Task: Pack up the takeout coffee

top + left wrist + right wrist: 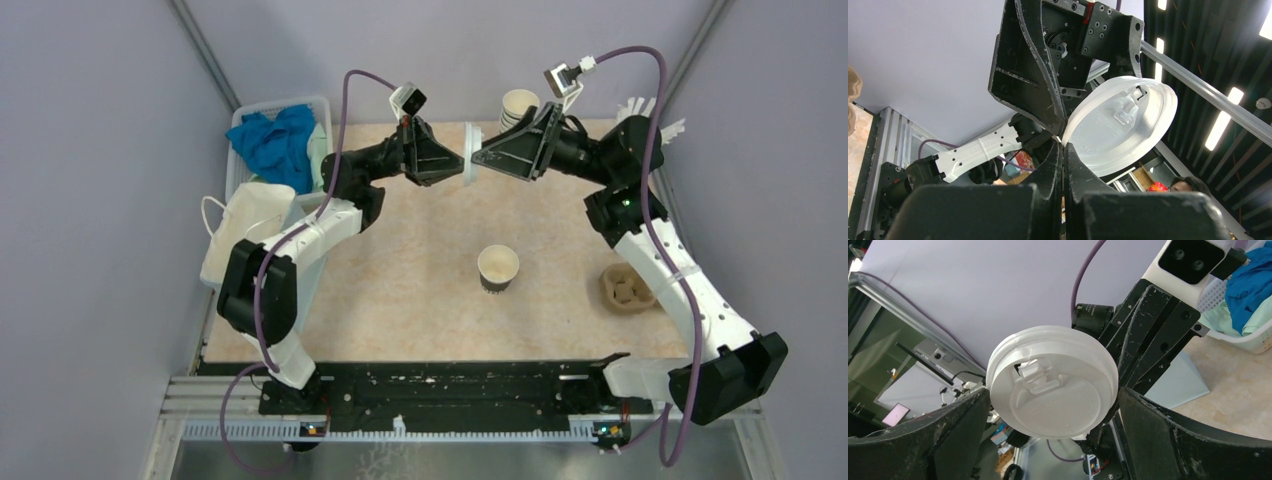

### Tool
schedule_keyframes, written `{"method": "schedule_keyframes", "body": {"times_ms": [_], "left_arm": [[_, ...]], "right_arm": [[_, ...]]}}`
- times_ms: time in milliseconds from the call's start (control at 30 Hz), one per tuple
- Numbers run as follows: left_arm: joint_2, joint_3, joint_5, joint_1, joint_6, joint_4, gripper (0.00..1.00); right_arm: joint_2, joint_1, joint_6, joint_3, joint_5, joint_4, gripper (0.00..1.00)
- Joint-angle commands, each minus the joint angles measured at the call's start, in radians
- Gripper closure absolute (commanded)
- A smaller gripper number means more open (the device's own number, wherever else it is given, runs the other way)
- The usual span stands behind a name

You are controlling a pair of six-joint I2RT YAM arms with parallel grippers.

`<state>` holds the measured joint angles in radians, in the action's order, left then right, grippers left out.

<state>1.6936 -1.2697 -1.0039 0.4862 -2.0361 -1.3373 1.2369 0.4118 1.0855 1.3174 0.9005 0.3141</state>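
Left gripper [1063, 152]: fingers closed to a thin slit and pinching the rim of the white lid [1120, 125], at the upper middle of the top view.
Right gripper [1053, 391]: spread wide, one finger on each side of the lid and close by its rim. Whether the fingers touch the rim cannot be told.
Lid: held up in the air on edge between the two gripper tips. Its raised top, with the sip tab, faces the right wrist camera.
Cup [498, 268]: small, dark brown with a pale inside. It stands upright with no lid on it, just right of the middle of the table [400, 260] and well below the lid in the top view.
Stack of cups [518, 107]: at the upper edge of the table, just behind the right gripper.
Basket [285, 103]: upper left, with a blue cloth [275, 140] in it.
White bag [245, 230]: at the left edge, just below the basket.
Brown tray [625, 288]: at the right edge, partly under the right arm.
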Motion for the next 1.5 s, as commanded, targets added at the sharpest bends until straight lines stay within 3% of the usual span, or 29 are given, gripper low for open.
{"method": "schedule_keyframes", "body": {"times_ms": [0,200,367,1133,1300,1467], "left_arm": [[0.000,-0.026,0.005,0.004,0.001,-0.103,1.00],[0.002,-0.019,0.008,0.004,0.002,-0.103,1.00],[0.001,-0.011,0.009,0.004,0.006,-0.102,1.00],[0.001,0.001,0.010,0.004,0.007,-0.102,1.00],[0.001,-0.001,0.011,0.004,0.007,-0.100,1.00],[-0.001,-0.001,0.011,0.004,0.008,-0.100,1.00]], "right_arm": [[-0.008,0.013,-0.005,0.043,0.011,0.056,0.03],[-0.016,0.012,-0.045,0.047,-0.013,-0.014,0.11],[-0.038,0.012,-0.102,0.056,-0.036,-0.082,0.01],[-0.089,0.012,-0.131,0.045,-0.068,-0.111,0.01],[-0.077,0.013,-0.124,0.045,-0.060,-0.108,0.06],[-0.079,0.012,-0.150,0.040,-0.079,-0.140,0.02]]}}
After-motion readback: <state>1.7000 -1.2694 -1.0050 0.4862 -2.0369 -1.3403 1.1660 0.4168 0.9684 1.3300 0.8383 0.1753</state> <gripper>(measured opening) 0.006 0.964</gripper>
